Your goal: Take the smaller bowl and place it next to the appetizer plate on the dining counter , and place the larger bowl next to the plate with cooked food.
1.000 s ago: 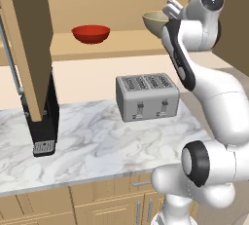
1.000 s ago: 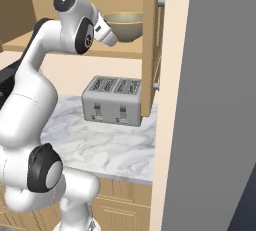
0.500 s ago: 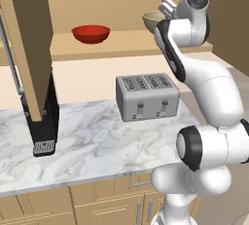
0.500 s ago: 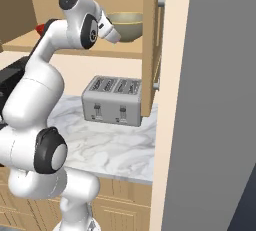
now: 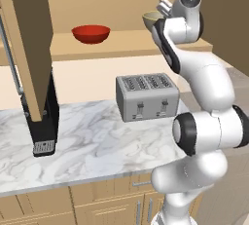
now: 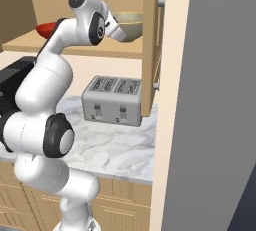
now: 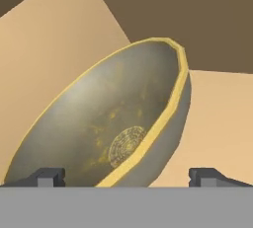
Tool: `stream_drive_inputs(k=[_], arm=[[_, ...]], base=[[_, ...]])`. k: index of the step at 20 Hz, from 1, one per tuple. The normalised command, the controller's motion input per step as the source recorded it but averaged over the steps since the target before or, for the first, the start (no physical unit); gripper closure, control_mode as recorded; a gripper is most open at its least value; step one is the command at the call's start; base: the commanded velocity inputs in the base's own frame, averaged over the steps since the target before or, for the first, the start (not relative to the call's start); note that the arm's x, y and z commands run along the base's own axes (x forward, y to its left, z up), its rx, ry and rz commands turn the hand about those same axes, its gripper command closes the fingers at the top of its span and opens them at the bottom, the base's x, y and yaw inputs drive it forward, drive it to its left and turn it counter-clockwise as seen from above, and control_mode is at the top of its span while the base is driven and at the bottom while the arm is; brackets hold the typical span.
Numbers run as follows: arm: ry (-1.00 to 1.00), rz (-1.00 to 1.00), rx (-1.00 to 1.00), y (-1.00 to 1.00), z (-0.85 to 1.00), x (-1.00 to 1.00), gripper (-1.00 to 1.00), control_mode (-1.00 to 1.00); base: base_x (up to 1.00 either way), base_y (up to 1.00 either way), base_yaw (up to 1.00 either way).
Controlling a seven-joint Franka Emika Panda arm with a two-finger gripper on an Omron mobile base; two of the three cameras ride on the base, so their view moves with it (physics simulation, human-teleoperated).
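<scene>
Red bowl (image 5: 91, 33) left on cabinet shelf (image 5: 112, 48), untouched. Tan bowl (image 7: 113, 128) right on same shelf, rigid, glazed, likely slippery. My gripper (image 7: 126, 176) fingers spread wide, straddling its yellow rim; I'd pinch rim wall there.

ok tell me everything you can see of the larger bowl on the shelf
The larger bowl is deep and olive-tan, with a yellow rim and a speckled gold medallion at the centre of its glossy inside. It sits upright and empty on the wooden cabinet shelf, to the right of the red bowl. The open gripper straddles its near rim without visibly touching it.
</scene>
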Motion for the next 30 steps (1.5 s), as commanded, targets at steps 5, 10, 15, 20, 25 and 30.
stream_drive_inputs(k=[5,10,15,20,25,30], arm=[[0.07,0.0,0.0,0.0,-0.11,0.37,-1.0,-1.0],[0.06,0.0,0.0,0.0,-0.06,0.34,-1.0,-1.0],[0.07,-0.01,0.0,0.0,-0.03,0.3,-1.0,-1.0],[0.07,-0.02,0.0,0.0,-0.01,0.04,1.0,-1.0],[0.01,0.0,0.0,0.0,0.0,0.05,1.0,-1.0],[0.0,-0.05,0.0,0.02,-0.37,-0.21,1.0,-1.0]], base=[[0.0,0.0,0.0],[0.0,0.0,0.0],[0.0,0.0,0.0],[0.0,0.0,0.0],[0.0,0.0,0.0],[0.0,0.0,0.0]])
